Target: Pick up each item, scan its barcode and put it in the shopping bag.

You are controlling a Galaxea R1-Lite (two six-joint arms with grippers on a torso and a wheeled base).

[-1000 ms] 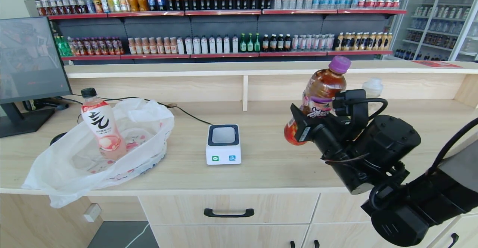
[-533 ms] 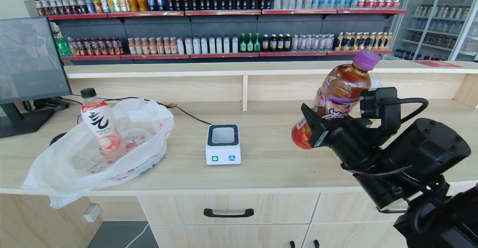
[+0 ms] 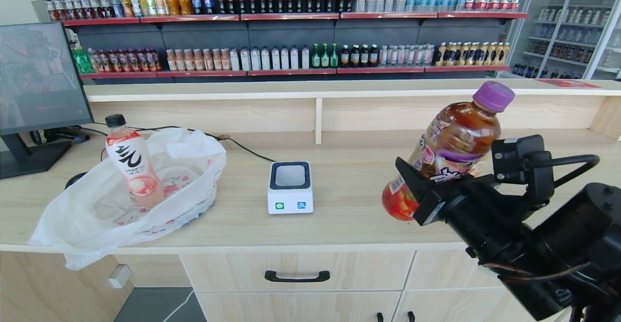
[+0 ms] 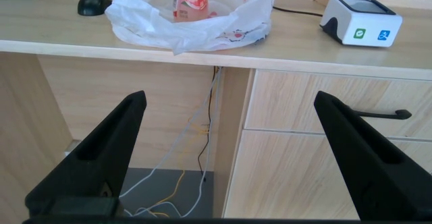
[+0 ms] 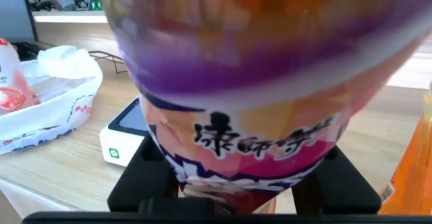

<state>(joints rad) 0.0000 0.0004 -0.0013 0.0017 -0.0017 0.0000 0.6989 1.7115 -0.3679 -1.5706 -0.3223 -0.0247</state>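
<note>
Bottle [image 3: 458, 133] sits tilted in your right gripper [image 3: 439, 186], clamped low, over the worktop's [image 3: 349, 220] front right edge, likely angling its barcode for the scanner [image 3: 289, 186]; left gripper [image 4: 229, 150] hangs wide open.

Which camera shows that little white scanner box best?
The head view: the scanner sits whole on the counter. The left wrist view shows it from the side; in the right wrist view the bottle hides part.

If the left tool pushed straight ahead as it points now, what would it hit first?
Probably the shopping bag on the counter, or the bottle in it; the cabinet front sits below its line. Depth is unclear.
</note>
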